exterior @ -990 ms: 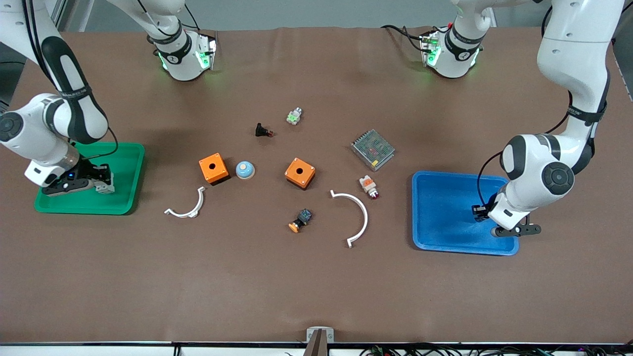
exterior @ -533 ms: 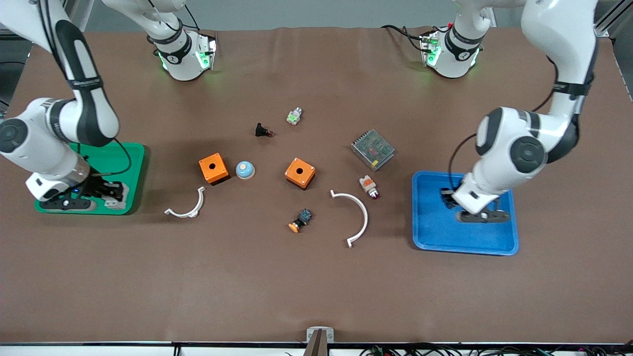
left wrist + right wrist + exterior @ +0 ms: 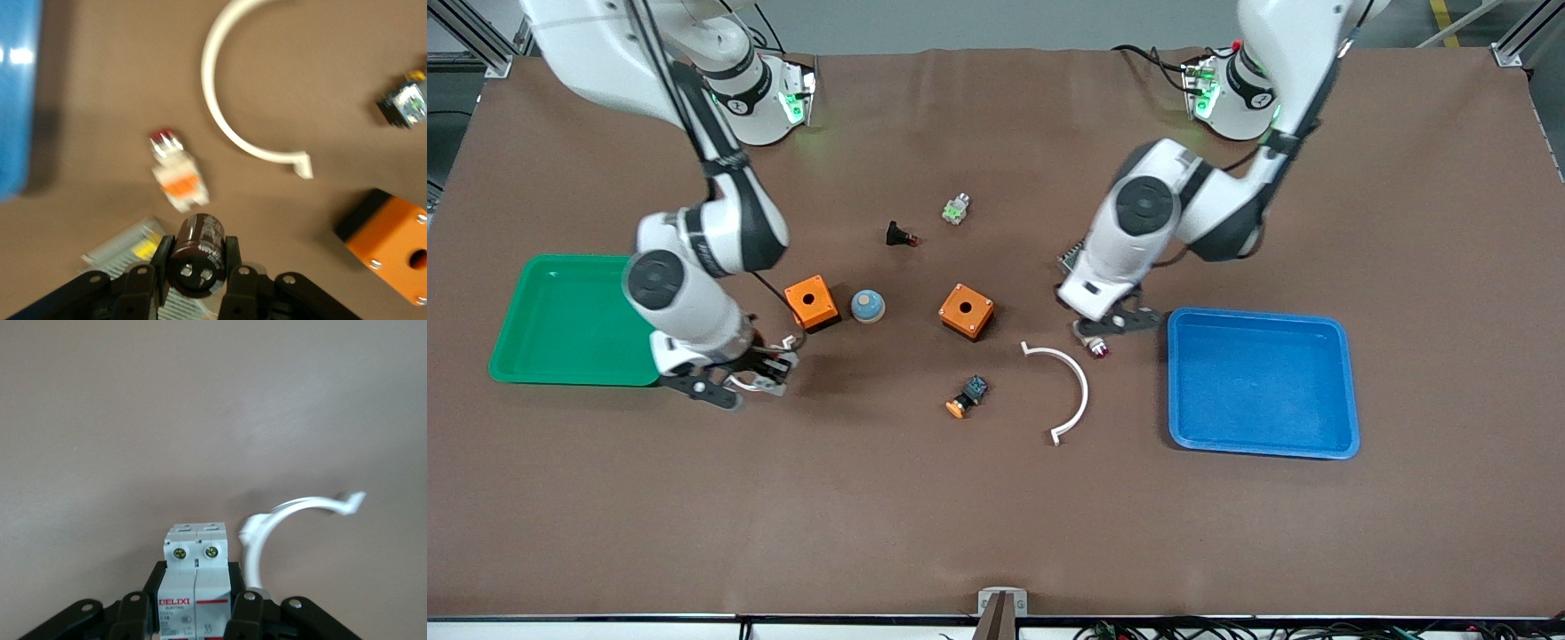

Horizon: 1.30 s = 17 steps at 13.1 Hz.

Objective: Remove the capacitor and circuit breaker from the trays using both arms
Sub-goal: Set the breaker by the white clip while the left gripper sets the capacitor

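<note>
The left arm bends down from its base, its end effector (image 3: 1110, 322) clamped on the capacitor (image 3: 197, 254) over the white-orange lamp (image 3: 179, 179) beside the blue tray (image 3: 1349, 384). The right arm bends low, its end effector (image 3: 740, 380) gripping the breaker (image 3: 196, 583) over the small white arc (image 3: 291, 520) near the green tray (image 3: 534, 322).

Bench layout: two trays at the ends, small parts between them.

One tray (image 3: 569, 320) lies at the right arm's end of the bench (image 3: 996, 516), the other tray (image 3: 1263, 382) at the left arm's end. Between them, two boxes (image 3: 811, 301) (image 3: 966, 310) flank a dome part (image 3: 867, 306). The switch (image 3: 967, 396) lies nearer the front camera than the boxes, beside a curved clip (image 3: 1063, 387). The button part (image 3: 898, 235) and a small connector (image 3: 956, 209) lie farther from it. The indicator lamp (image 3: 179, 179) lies between the clip and the mesh module (image 3: 127, 247).
</note>
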Available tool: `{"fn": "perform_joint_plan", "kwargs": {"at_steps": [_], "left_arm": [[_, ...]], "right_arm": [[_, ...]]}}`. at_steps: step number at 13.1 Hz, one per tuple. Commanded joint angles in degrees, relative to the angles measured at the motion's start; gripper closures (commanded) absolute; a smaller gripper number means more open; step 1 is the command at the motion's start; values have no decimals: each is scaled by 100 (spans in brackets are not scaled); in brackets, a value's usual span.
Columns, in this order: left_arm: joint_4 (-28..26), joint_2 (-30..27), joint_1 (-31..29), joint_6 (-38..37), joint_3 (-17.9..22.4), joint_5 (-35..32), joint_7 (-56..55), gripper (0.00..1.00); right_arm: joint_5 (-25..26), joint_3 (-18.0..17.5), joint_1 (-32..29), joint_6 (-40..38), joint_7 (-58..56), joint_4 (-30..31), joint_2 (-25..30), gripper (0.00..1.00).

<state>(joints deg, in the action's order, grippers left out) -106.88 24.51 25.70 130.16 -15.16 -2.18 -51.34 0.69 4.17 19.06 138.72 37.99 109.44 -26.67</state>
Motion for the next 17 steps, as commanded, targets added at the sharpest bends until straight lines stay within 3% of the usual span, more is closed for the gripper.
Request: {"fn": "perform_joint_plan", "kwargs": {"at_steps": [1,3,4,5,7,8,9,10,11,13,17], "left_arm": [[212,431,557,210,57,-1,-1058,99],[203,633,857,299,66,-19,-1701,99],[203,738,971,361,66,-80,-1965,98],[177,861,1068,518,66,-133,-2202,97],[203,1072,1077,668,57,-317,-2546,90],[229,1143,1077,712,57,-335,-2617,72],[229,1178,1077,748,57,-335,-2618,48],[229,1179,1077,748,66,-344,-2626,10],[247,1144,1060,748,75,-379,-2583,0],[448,943,946,478,127,-440,-2591,0],[1414,231,17,-1148,260,-1203,-2172,0]], "right_arm": [[37,57,185,-82,533,-834,-776,98],[37,57,265,-91,806,-1029,-962,90],[37,57,265,-134,824,-1108,-980,81],[28,57,256,-152,807,-1135,-971,61],[28,57,230,-345,807,-1240,-919,9],[28,66,221,-468,789,-1336,-875,0],[37,83,160,-739,737,-1485,-779,0],[37,92,38,-1289,519,-1721,-639,0],[28,92,-146,-1834,82,-1889,-463,0],[28,92,-559,-2479,-858,-1909,54,0],[-7,66,-1543,-3025,-2888,-1908,969,0]]}}
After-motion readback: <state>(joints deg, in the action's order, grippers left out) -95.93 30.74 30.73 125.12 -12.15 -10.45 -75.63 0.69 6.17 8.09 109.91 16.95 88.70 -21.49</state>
